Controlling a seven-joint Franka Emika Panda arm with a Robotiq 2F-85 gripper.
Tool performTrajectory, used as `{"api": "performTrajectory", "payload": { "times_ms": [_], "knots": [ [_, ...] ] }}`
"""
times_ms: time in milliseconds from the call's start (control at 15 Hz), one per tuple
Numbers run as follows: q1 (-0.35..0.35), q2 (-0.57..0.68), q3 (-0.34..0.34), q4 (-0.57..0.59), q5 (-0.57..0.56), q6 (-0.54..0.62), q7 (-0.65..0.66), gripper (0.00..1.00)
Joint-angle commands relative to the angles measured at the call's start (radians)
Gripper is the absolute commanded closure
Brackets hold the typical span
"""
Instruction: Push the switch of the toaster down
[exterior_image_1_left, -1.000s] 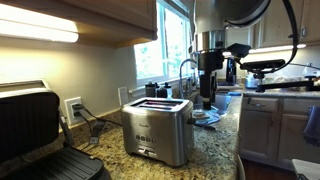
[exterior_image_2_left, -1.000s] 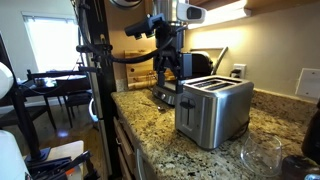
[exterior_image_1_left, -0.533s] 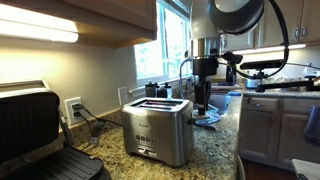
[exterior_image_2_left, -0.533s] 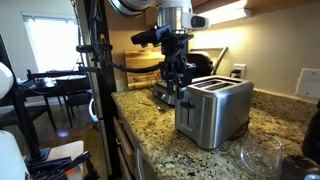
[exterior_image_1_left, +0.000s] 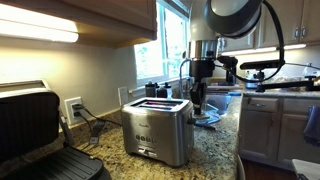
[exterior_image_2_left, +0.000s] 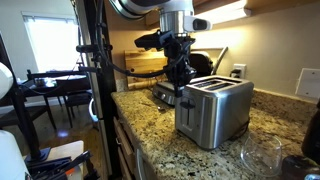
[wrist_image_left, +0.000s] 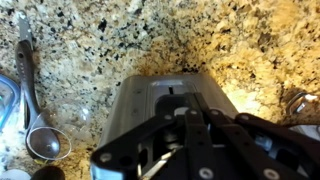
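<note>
Jaws lowered toward toaster (exterior_image_1_left: 157, 130) end, now just above; grip state unclear.

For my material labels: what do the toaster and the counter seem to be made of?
The toaster: probably brushed stainless steel; grey, with soft reflections. The counter: probably polished granite; speckled brown, tan and black, with a glossy shine.
</note>
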Motion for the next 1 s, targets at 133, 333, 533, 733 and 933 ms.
{"api": "performTrajectory", "payload": {
  "times_ms": [133,333,533,733,933],
  "knots": [
    [0.008,0.085,-0.009,0.002,0.018,0.125,-0.028,0.81],
    [0.003,0.121,-0.006,0.009,0.009,0.157,-0.025,0.87],
    [0.002,0.126,-0.007,0.005,0.011,0.157,-0.032,1.0],
    [0.003,0.126,-0.007,-0.011,0.013,0.166,-0.033,0.99],
    [0.0,0.159,-0.013,-0.018,0.017,0.194,-0.037,0.99]
  ]
}}
